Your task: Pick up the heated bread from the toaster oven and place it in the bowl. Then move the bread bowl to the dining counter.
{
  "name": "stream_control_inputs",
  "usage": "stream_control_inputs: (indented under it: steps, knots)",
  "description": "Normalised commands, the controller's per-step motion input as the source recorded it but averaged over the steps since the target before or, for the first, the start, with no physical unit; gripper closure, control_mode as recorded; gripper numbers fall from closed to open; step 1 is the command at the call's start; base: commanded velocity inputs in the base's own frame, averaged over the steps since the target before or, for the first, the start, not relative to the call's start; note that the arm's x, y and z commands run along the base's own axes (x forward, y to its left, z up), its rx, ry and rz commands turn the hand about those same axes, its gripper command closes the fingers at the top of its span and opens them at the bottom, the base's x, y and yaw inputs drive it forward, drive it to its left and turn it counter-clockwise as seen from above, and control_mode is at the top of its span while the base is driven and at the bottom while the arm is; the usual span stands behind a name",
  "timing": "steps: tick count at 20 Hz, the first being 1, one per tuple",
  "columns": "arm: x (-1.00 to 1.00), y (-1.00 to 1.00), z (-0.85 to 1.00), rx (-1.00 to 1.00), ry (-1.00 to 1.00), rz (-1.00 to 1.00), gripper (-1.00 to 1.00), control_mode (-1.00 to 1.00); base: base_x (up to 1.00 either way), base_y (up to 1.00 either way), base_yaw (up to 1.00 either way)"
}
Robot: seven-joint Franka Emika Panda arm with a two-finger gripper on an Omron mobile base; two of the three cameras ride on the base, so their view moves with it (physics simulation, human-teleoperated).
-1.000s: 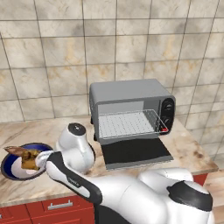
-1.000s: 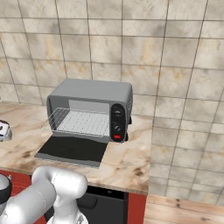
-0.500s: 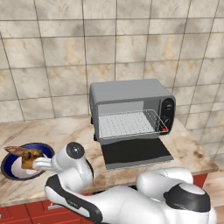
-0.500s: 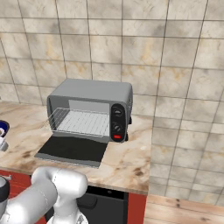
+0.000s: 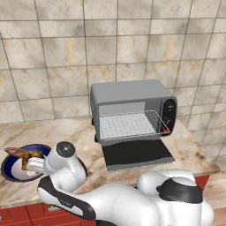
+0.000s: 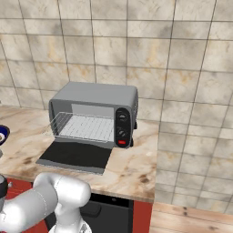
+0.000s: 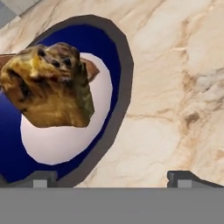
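Bread lay in the bowl, up and left of your pincer, whose jaws stood spread and empty with one tip over the bowl's rim. Risk, as judged: closing on a shallow rim could tip the bowl and spill its load. Behind the pincer, well apart on the counter, stood the toaster oven, door down; nothing blocked the bowl.
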Motion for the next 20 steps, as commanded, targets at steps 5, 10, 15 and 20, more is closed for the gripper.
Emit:
stream_control_inputs:
  steps: [5,10,15,20]
  knots:
    - [0.09,0.09,0.0,0.0,0.19,0.0,-1.0,-1.0,0.0,0.0,0.0]
    - [0.14,0.0,-0.03,0.0,0.13,0.0,-1.0,-1.0,0.0,0.0,0.0]
    - [0.15,0.02,-0.07,0.0,0.0,0.0,-1.0,-1.0,0.0,0.0,0.0]
    - [0.11,0.09,-0.21,0.0,0.0,-0.01,-1.0,-1.0,0.0,0.0,0.0]
